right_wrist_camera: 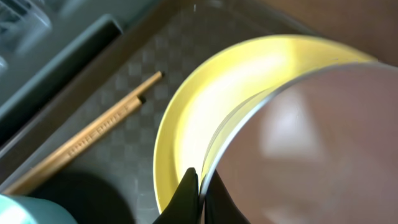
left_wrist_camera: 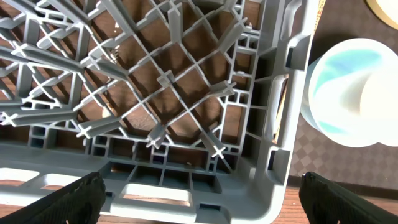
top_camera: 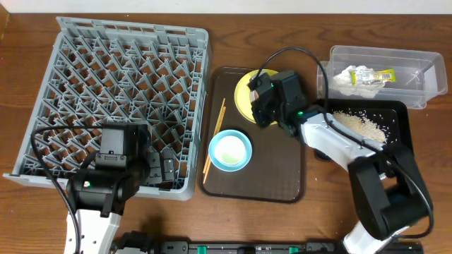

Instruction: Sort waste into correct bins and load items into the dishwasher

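My right gripper [top_camera: 265, 106] [right_wrist_camera: 202, 186] is shut on the thin rim of a pale round bowl [right_wrist_camera: 311, 143], held just over the yellow plate [top_camera: 245, 95] [right_wrist_camera: 205, 99]. The bowl is hidden under the gripper in the overhead view. The chopsticks [top_camera: 214, 137] [right_wrist_camera: 93, 134] lie left of the plate. The light blue bowl [top_camera: 230, 149] [left_wrist_camera: 339, 87] holds something white, perhaps the cup. My left gripper [top_camera: 159, 169] [left_wrist_camera: 199, 199] is open and empty over the grey rack's [top_camera: 120, 77] [left_wrist_camera: 174, 93] near right corner. The wrapper [top_camera: 364, 75] lies in the clear tub [top_camera: 417, 67]. The rice [top_camera: 360, 125] lies in the black tray [top_camera: 395, 116].
The plate, chopsticks and blue bowl sit on a brown serving tray [top_camera: 268, 183] between the rack and the bins. The rack holds no dishes. Bare wooden table shows at the front right and front left.
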Controlling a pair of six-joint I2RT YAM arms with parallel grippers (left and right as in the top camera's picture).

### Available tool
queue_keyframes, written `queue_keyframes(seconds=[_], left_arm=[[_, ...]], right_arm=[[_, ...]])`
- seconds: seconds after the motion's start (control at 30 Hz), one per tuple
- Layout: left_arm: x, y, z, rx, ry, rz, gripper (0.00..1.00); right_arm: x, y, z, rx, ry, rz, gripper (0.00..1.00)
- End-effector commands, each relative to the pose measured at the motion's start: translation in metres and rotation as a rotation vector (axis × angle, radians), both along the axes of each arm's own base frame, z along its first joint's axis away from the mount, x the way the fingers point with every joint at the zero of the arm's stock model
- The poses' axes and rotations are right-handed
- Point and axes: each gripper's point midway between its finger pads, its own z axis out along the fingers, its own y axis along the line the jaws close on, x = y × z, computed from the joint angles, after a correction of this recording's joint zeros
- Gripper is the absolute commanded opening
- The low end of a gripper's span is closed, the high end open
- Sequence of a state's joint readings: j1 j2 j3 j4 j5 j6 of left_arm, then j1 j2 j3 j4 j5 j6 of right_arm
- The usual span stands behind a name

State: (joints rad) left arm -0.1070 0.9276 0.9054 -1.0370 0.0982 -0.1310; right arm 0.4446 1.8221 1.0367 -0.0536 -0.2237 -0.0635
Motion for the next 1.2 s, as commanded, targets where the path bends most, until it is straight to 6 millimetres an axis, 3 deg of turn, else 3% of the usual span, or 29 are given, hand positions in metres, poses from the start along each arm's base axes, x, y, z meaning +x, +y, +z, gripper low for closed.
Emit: queue_keyframes(seconds=[0.0,0.07,0.1,0.2,0.3,0.37,0.43,0.57,0.67,0.87,0.93,1.0,1.1,1.17], left_arm=[[0.003,-0.002,0.009,-0.006,-0.022,-0.001,1.00],[0.003,-0.002,0.009,-0.006,-0.022,-0.001,1.00],[0.003,-0.002,0.009,-0.006,-0.022,-0.001,1.00],[0.003,-0.002,0.009,-0.006,-0.022,-0.001,1.00],[0.003,-0.002,0.009,-0.006,-0.023,0.000,1.00],[0.003,-0.002,0.009,-0.006,-0.023,-0.001,1.00],[0.003,-0.002,0.009,-0.006,-0.023,0.000,1.00],[0.003,-0.002,0.009,-0.007,-0.023,-0.001,1.00],[0.003,-0.002,0.009,-0.007,-0.023,-0.001,1.00],[0.003,-0.002,0.009,-0.006,-0.022,-0.001,1.00],[0.003,-0.002,0.009,-0.006,-0.022,-0.001,1.00],[0.003,-0.002,0.009,-0.006,-0.022,-0.001,1.00],[0.003,-0.002,0.009,-0.006,-0.022,-0.001,1.00],[0.003,-0.002,0.009,-0.006,-0.022,-0.001,1.00]], right_arm=[[-0.004,0.008,-0.003,0.005,0.003,0.033,0.07],[-0.006,0.012,0.000,0.021,0.005,0.049,0.17],[-0.010,0.015,0.004,0.040,0.013,0.068,0.29],[-0.018,0.017,0.020,0.069,0.022,0.092,0.33],[-0.031,0.014,0.059,0.113,0.011,0.082,0.35],[-0.052,0.020,0.091,0.189,0.024,0.125,0.36],[-0.072,0.024,0.105,0.224,0.069,0.142,0.36],[-0.106,0.026,0.089,0.184,0.212,0.139,0.35],[-0.132,0.025,0.047,0.045,0.341,0.135,0.28],[-0.141,0.033,0.011,-0.010,0.437,0.118,0.26],[-0.142,0.031,-0.008,-0.035,0.488,0.081,0.17],[-0.140,0.032,-0.014,-0.031,0.504,0.059,0.02],[-0.132,0.034,-0.009,-0.008,0.481,0.048,0.01],[-0.121,0.032,0.007,0.019,0.443,0.032,0.01]])
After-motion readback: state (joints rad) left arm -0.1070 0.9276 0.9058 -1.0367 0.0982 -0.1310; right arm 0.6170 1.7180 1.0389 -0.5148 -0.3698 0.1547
